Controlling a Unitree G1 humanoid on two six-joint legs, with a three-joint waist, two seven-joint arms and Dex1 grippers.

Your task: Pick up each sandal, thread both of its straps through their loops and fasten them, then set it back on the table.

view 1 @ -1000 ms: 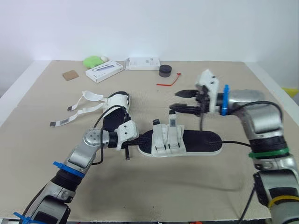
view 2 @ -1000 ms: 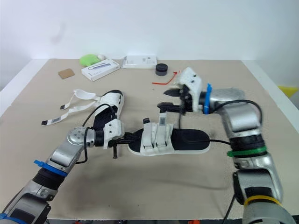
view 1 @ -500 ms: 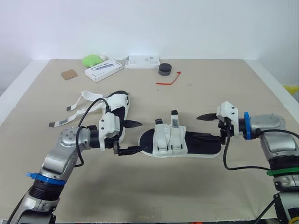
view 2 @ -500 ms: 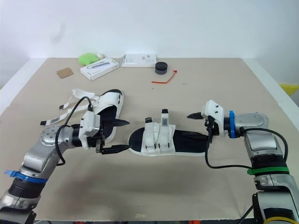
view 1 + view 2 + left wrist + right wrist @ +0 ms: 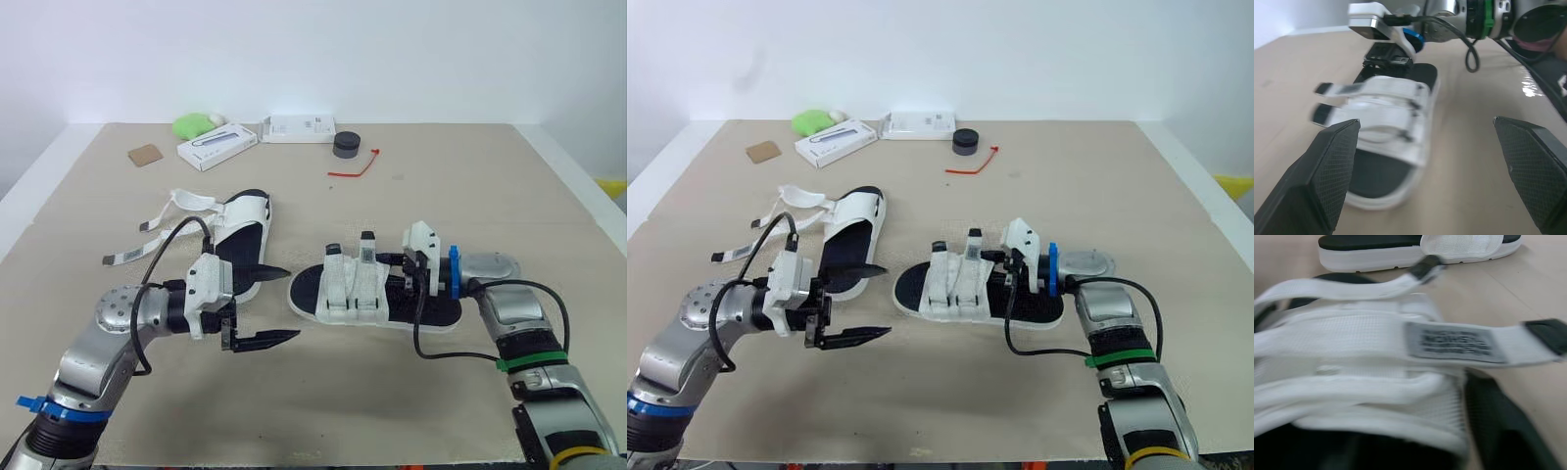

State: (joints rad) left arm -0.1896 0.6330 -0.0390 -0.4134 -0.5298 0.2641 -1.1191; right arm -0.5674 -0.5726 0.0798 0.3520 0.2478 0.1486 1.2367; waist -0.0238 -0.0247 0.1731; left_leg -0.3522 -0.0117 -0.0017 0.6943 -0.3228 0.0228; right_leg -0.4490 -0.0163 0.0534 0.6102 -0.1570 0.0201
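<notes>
White-strapped, black-soled sandal (image 5: 351, 292) lies flat at middle of beige table (image 5: 333, 401), two strap ends stick up. Left gripper (image 5: 292, 302) wide open just beside its left end, not touching. Right gripper (image 5: 394, 273) over sole, against straps; partly open. Second matching sandal (image 5: 245, 227) behind left gripper, straps spread out.

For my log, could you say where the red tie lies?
In the left eye view, the red tie lies far back, just in front of the black puck.
</notes>
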